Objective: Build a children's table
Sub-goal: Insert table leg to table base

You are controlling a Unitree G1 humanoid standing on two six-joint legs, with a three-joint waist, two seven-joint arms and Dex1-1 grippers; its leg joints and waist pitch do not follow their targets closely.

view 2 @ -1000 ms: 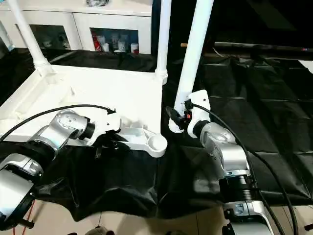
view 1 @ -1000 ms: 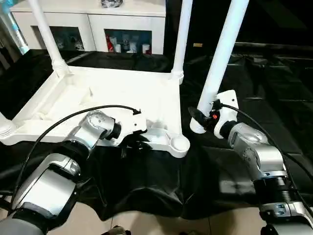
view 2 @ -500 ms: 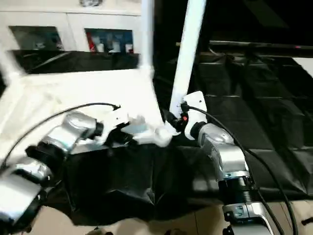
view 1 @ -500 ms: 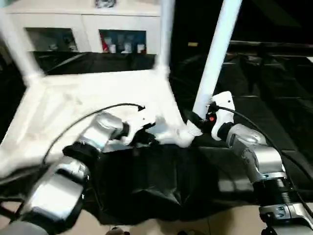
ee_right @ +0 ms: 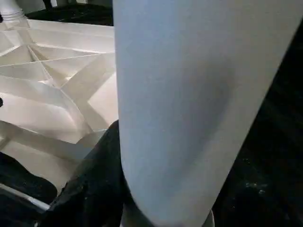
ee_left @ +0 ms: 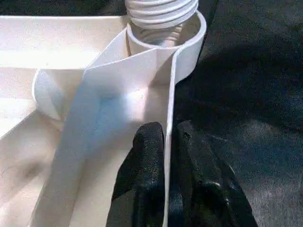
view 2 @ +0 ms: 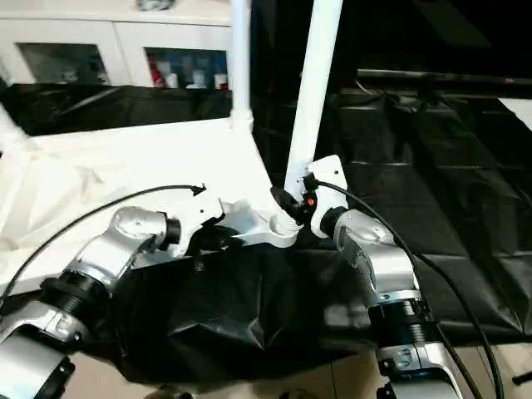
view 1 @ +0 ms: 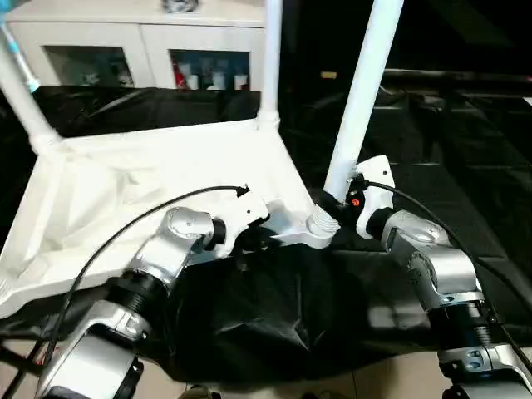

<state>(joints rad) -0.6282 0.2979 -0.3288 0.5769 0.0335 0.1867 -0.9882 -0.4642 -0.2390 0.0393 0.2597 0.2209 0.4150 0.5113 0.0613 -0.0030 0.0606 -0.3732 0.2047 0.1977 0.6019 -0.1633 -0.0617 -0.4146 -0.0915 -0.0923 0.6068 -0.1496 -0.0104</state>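
The white tabletop lies upside down on a black sheet, ribbed underside up. Two white legs stand upright in its far corners. My left gripper is shut on the thin rim wall beside the near right corner; in the left wrist view its fingers straddle that wall. My right gripper is shut on the lower part of a third leg, held nearly upright. This leg's threaded end is just over the corner socket.
A white cabinet with glass doors stands behind the work. The black sheet covers the surface and hangs over its near edge, with pale floor below. Black cables run along both forearms.
The left gripper has drawn the tabletop to the right and turned it, so its near right corner has come under the held leg's end, which stood beside it before. The camera also shifted.
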